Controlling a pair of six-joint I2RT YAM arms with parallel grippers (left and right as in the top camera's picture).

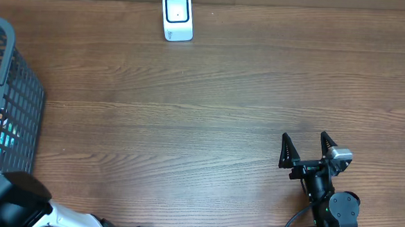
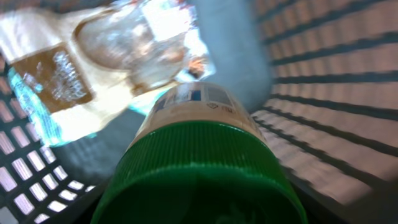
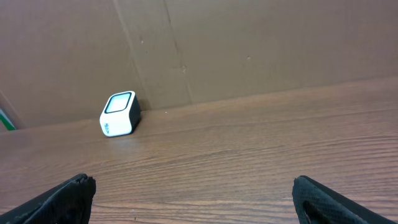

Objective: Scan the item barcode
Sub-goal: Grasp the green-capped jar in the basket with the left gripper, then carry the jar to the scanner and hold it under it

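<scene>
Overhead: brown wooden table (image 1: 210,93), with a small white scanner (image 1: 178,17) standing near the far edge, a bit left of the middle. Dark grey basket (image 1: 22,104) with mesh walls at the left edge of the table, well apart from the scanner. Black and white left arm (image 1: 17,198) at the near left corner, stretched toward the basket, with the left gripper itself out of sight there. Right gripper (image 1: 304,136) low on the right side, pointing toward the far edge, two black fingers spread wide apart with nothing between them, well apart from both scanner and basket.

Left wrist: looking into the basket. Bottle (image 2: 199,109) right up close to the camera, inside the basket, cap end first. Big ribbed green cap (image 2: 199,168) filling the bottom of the picture, and a white label with blue and grey marks just past it, too blurry to read. Behind the bottle, a shiny see-through bag (image 2: 74,81) with a brown patch and blue-green edges, touching the bottle or just beside it, hard to tell which. Mesh walls on both sides. Left gripper's fingers not seen here either, so cannot tell whether apart, together or clamped on the bottle.

Right wrist: two black fingertips (image 3: 68,193) at the bottom corners, far apart, bare table between them. Scanner ahead and to the left, close to a brown cardboard wall (image 3: 249,43).
</scene>
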